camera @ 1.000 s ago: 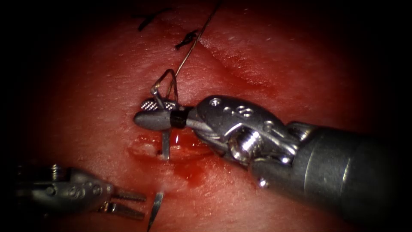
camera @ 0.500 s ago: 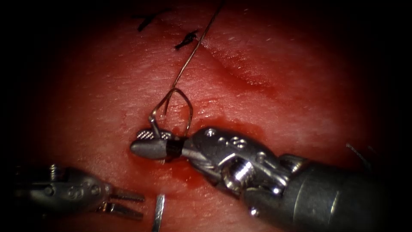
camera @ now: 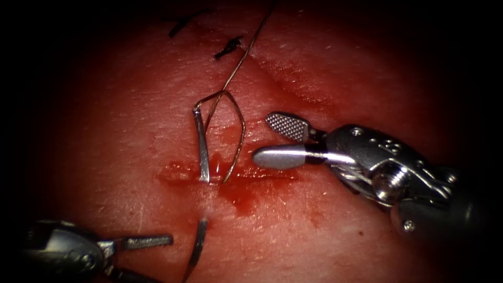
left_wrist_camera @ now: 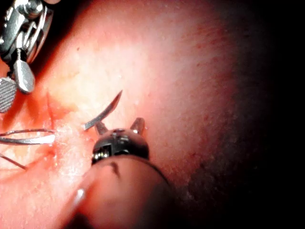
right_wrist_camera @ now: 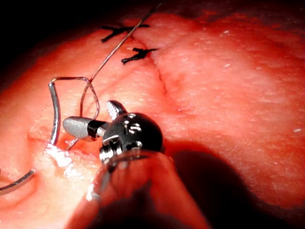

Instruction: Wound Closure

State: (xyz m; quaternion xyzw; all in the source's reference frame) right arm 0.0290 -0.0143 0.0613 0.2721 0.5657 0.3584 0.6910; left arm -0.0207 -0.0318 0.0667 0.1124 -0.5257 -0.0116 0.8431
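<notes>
My right gripper [camera: 272,141], a steel two-jawed needle driver, stands open and holds nothing; a second ago it was clamped on the tail end of the curved steel needle [camera: 201,152], and it has since let go and drawn back to the right. Just off its tips the needle stays lodged in the moist red pork tissue [camera: 131,131]: its tail end rises from the horizontal cut [camera: 236,175], and its pointed end comes out of the surface on the near side. The thin dark thread [camera: 238,128] loops from the needle's tail down to the cut beside my right gripper and runs away past two short black stitch ends [camera: 228,48]. My left gripper [camera: 144,257] waits open and empty, just left of the needle's point. Red fluid [camera: 238,196] pools below the cut.
</notes>
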